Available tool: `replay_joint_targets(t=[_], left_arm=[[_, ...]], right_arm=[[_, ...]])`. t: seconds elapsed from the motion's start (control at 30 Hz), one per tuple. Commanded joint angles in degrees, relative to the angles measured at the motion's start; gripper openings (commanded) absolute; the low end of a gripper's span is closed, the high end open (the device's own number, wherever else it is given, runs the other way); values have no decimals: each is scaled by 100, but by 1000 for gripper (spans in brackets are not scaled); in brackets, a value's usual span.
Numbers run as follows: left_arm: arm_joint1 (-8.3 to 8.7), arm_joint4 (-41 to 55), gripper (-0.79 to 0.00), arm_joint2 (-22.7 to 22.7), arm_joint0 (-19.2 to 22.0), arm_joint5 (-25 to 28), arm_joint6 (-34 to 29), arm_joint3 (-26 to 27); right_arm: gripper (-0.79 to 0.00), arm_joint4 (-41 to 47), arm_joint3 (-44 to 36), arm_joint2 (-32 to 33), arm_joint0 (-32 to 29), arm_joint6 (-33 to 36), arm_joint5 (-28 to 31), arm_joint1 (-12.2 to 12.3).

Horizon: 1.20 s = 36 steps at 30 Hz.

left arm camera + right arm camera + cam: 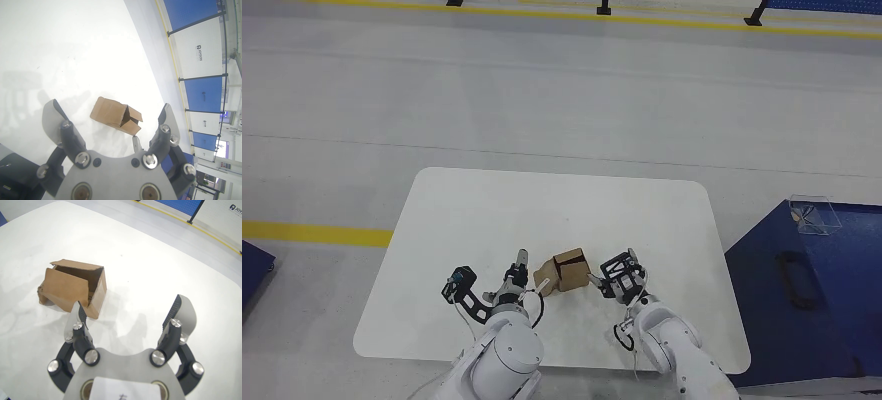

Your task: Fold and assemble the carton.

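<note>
**Desk:** Left to right, please.

**Photographer:** Left gripper, jaws spread wide and holding nothing, poised just left of the carton; the carton lies on its side on the near part of the white table, end flaps ajar and untucked; right gripper likewise spread, one finger at the carton's near corner, contact unclear.

**Desk:** Why flank it?

**Photographer:** Probably so one side braces while the other presses the flaps shut.
</note>
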<state>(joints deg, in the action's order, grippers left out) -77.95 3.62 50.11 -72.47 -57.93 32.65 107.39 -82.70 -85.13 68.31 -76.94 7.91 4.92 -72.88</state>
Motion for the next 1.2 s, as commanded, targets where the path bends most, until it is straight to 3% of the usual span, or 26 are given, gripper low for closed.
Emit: replay_joint_targets(t=[0.0, 0.1, 0.27, 0.6, 0.77, 0.9, 0.97, 1.03, 1.17], left_arm=[[0, 0, 0, 0, 0, 0, 0, 0], [0, 0, 0, 0, 0, 0, 0, 0], [-8, 261, 0, 287, -240, 735, -461, 261], [-19, 367, 0, 358, -273, 919, -506, 309], [-137, 1053, 0, 357, -527, 2500, -715, 10], [-294, 1339, 0, 110, -540, 4348, -487, -833], [-391, 1509, 0, -26, -422, 4985, -366, -1389], [-497, 1539, 0, -155, -213, 5342, -82, -1943], [-687, 2354, 0, -262, 132, 5386, -225, -2521]], right_arm=[[0, 85, -176, 104, -50, 128, 118, 20], [0, 151, -431, 260, -58, 224, 41, 34], [0, 749, -461, 251, 204, 50, -258, -47], [0, 819, -433, 234, 273, -82, -336, -69], [0, 590, -88, -161, 606, -204, -527, -160], [0, 246, 406, -660, 884, -393, -875, -282], [0, 173, 613, -862, 978, -434, -956, -339], [0, 55, 800, -998, 1053, -459, -1075, -382], [0, -35, 1080, -1133, 1181, -511, -1196, -447]])
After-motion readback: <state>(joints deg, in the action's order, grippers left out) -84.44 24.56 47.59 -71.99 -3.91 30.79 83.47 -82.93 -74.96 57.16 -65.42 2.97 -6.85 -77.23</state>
